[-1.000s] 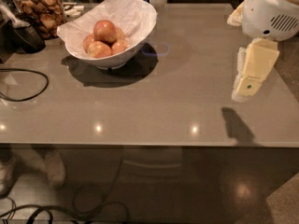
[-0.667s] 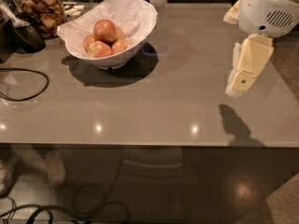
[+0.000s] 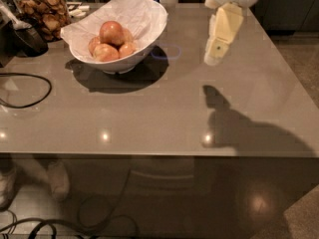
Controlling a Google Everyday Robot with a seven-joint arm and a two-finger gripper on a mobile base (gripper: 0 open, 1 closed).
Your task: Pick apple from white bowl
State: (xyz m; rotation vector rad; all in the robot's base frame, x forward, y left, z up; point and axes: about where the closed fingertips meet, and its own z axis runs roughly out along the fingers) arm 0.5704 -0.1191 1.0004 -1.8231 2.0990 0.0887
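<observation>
1. the white bowl (image 3: pixel 142 51) sits on the grey table (image 3: pixel 149 118) near the far left corner, its wavy rim rising high on the far side.
2. the apple (image 3: pixel 111 32) – the big pinkish-red one – lies in the bowl on top of the heap, with smaller paler apples (image 3: pixel 105 53) packed under and beside it.
3. the gripper (image 3: pixel 215 59) hangs above the table toward the far right edge, cream-coloured, pointing down and tilted a little to the left; it is well apart from the bowl and touches nothing.
4. whether the gripper is spread or pressed together cannot be told – it shows as one narrow shape.
5. its shadow (image 3: pixel 215 99) falls on the table nearer the front edge.
6. a glass jar (image 3: pixel 42 11) of brown snacks stands at the far left corner, just behind the bowl.
7. a black cable (image 3: pixel 50 86) loops along the left edge.
</observation>
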